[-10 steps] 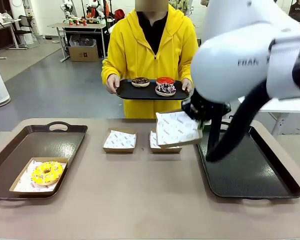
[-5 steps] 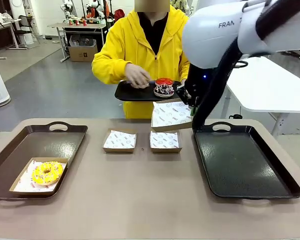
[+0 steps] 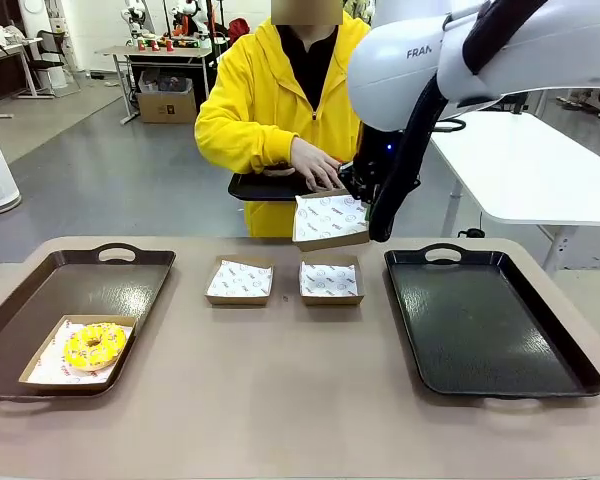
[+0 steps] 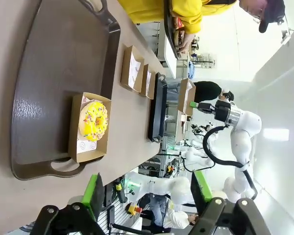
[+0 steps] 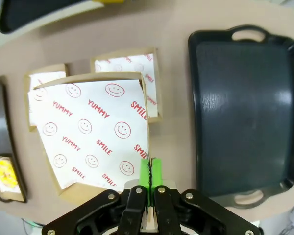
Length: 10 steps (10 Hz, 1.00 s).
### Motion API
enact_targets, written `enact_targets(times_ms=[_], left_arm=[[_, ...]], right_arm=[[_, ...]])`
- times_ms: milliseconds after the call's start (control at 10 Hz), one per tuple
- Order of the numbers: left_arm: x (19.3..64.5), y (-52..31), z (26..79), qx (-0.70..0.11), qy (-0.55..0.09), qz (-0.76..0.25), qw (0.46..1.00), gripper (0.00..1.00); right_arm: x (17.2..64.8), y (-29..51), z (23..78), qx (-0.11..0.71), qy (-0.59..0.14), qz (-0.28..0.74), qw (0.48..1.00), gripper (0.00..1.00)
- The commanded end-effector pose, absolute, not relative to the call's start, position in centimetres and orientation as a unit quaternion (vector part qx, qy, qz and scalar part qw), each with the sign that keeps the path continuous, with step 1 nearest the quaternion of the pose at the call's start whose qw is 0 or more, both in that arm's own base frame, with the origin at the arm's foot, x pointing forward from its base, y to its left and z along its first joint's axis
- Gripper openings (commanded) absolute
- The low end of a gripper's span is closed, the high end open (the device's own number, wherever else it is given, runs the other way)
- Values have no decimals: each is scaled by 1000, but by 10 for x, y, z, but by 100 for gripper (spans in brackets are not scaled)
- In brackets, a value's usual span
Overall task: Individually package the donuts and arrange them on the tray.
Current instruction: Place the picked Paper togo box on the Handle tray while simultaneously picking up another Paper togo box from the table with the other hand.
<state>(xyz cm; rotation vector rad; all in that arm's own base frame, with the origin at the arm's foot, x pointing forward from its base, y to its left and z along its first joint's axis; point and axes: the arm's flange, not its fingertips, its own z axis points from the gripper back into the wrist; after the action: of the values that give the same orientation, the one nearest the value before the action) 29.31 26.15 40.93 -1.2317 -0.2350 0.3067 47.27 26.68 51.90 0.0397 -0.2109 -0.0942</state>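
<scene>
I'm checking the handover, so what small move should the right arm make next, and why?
Probably hold the box level by the person's tray: the right gripper is shut on its edge, its liner is bare, and the person's hand is at its far side.

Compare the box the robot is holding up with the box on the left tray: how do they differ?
The held box hangs tilted in the air, pinched at its edge by the right gripper; the tray box lies flat on the left tray. The held box is empty; the tray box holds the yellow donut. Both are cardboard with printed paper lining.
</scene>
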Motion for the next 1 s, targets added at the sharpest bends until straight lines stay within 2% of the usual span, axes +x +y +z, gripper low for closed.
enact_targets(times_ms=[0,900], left_arm=[[290,261,415,-580,-118,139,794,93],[290,261,415,-580,-118,139,794,93]], right_arm=[[490,276,514,5,-110,-45,993,0],[481,269,514,14,-104,-42,994,0]])
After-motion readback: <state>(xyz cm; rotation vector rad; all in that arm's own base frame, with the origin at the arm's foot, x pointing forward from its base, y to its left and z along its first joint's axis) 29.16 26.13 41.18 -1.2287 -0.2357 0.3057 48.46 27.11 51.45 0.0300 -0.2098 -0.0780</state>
